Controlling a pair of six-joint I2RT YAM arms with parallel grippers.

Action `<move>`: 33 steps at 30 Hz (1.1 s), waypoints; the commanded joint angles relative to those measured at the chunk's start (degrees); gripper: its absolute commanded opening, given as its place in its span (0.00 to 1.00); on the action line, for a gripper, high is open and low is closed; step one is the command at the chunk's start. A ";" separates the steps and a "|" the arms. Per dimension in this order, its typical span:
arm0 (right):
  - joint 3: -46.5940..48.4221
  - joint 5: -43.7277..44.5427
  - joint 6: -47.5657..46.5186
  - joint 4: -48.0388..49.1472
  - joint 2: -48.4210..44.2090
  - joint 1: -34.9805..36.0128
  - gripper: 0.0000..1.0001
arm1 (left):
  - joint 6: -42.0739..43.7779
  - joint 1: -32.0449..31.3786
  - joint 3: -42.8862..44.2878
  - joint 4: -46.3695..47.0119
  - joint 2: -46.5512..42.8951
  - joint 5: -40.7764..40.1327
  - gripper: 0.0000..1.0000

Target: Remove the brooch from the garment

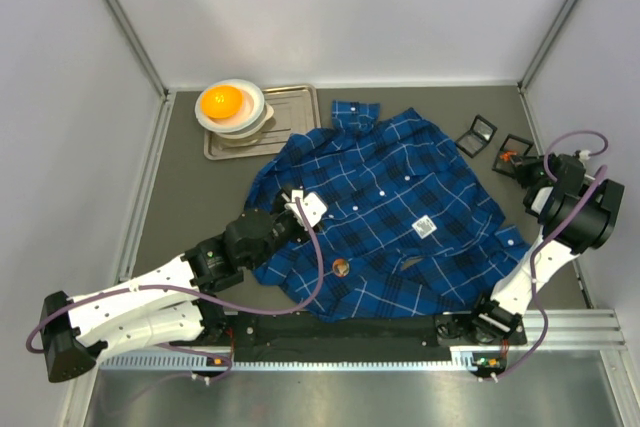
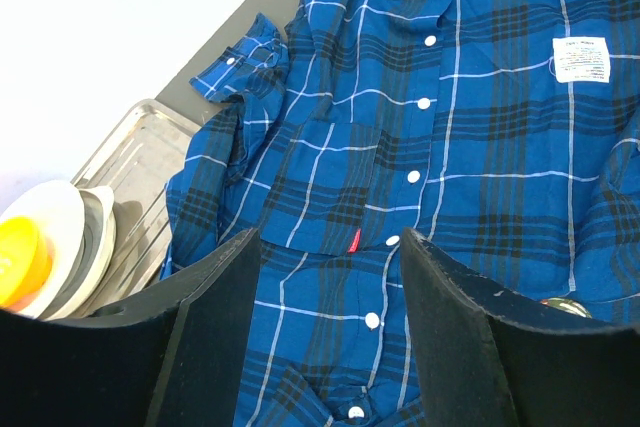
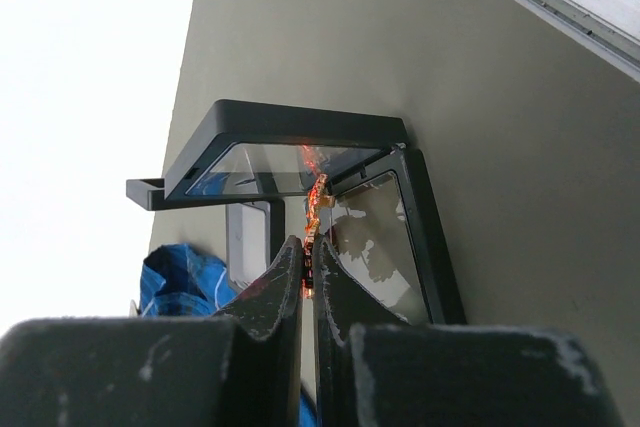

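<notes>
The garment (image 1: 400, 197), a dark-blue plaid shirt with white buttons and a white tag (image 1: 425, 227), lies spread across the table. A small round bronze brooch (image 1: 340, 267) sits on its near hem, and its edge shows in the left wrist view (image 2: 566, 305). My left gripper (image 1: 300, 215) hovers open over the shirt's left side, the button placket (image 2: 372, 320) between its fingers. My right gripper (image 1: 520, 162) is shut on a thin orange-red brooch (image 3: 318, 192), held over an open black box (image 3: 300, 119) off the shirt's right side.
A metal tray (image 1: 290, 107) lies at the back left, with stacked white dishes (image 1: 245, 112) holding an orange item (image 1: 222, 102) on it. A second small black box (image 1: 476, 134) stands beside the first. Grey walls enclose the table on three sides.
</notes>
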 commanded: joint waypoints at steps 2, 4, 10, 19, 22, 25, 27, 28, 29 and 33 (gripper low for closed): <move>0.35 -0.44 -1.23 1.75 0.14 0.55 0.03 | -0.84 0.20 0.71 2.89 -0.73 0.77 0.63; 0.26 -0.26 -1.24 1.66 -0.21 0.55 0.05 | -0.84 0.11 0.71 2.89 -0.73 0.77 0.63; -0.18 0.44 -1.85 0.70 -1.26 0.55 0.15 | -0.93 0.20 0.71 2.80 -0.73 0.86 0.63; -0.09 1.23 -4.22 -4.13 -4.60 0.55 0.25 | -1.19 0.20 0.88 2.63 -0.90 1.03 0.63; -0.45 1.32 -4.66 -5.18 -5.83 0.55 0.29 | -1.19 0.20 0.97 2.63 -0.99 1.03 0.63; -0.97 1.23 -5.28 -6.59 -7.41 0.55 0.34 | -1.10 0.20 0.88 2.54 -1.17 1.03 0.62; -0.97 1.93 -6.15 -8.43 -8.38 0.55 0.38 | -1.19 0.20 0.88 2.54 -1.17 0.94 0.63; -0.89 2.28 -6.59 -9.57 -8.90 0.55 0.39 | -1.19 0.20 0.88 2.54 -1.08 0.94 0.62; -0.97 2.63 -7.38 -11.85 -10.30 0.55 0.40 | -1.10 0.20 0.97 2.54 -0.99 0.94 0.63; -1.67 5.18 -8.97 -20.46 -15.31 0.11 0.47 | -1.37 0.20 0.97 2.72 -0.99 0.51 0.63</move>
